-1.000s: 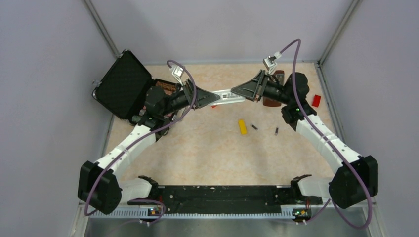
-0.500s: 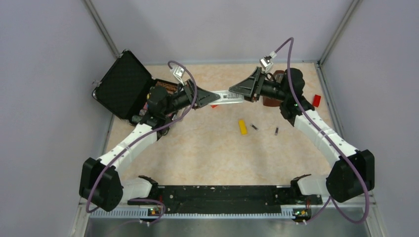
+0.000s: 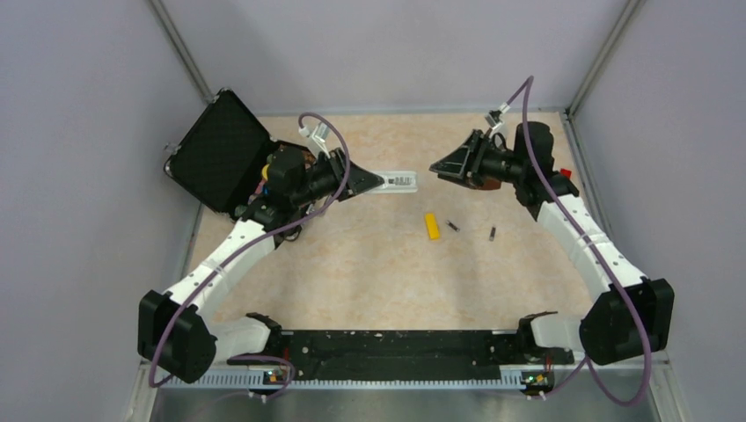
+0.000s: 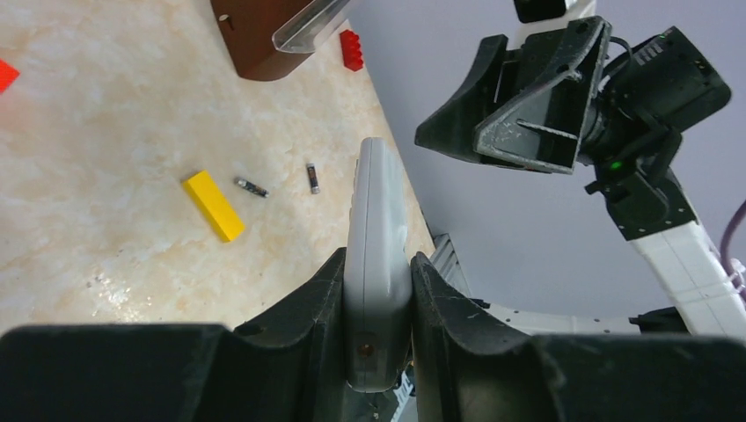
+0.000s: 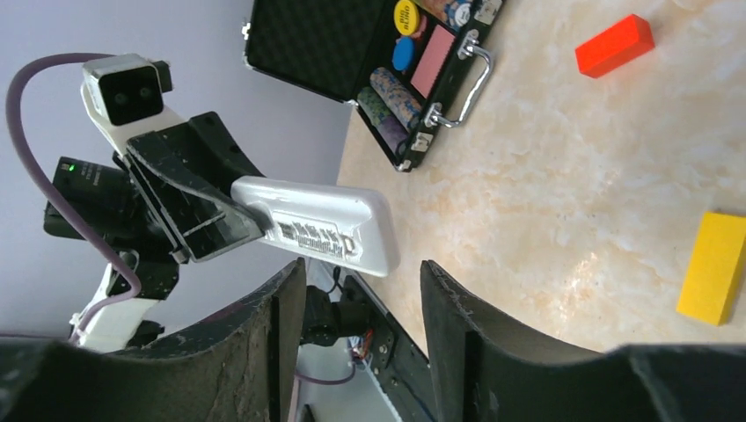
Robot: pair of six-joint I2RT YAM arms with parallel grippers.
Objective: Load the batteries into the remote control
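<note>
Top external: left gripper (image 3: 376, 180) clamping remote control (image 3: 403, 182), upper centre, long axis pointing right toward right gripper (image 3: 437, 166), whose jaws are standing apart, empty. Batteries (image 3: 453, 226) lying below it, centre-right; right arm nearer.

Plain lilac-grey walls (image 3: 396, 44) enclose a beige marbled tabletop (image 3: 369, 264), with metal posts (image 3: 180, 48) at the back corners.

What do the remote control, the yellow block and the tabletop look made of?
The remote control looks like moulded plastic: white, smooth, rounded edges. The yellow block could be plastic or painted wood: even colour, crisp edges. The tabletop has a beige marble pattern with slight gloss, possibly laminate rather than stone.
</note>
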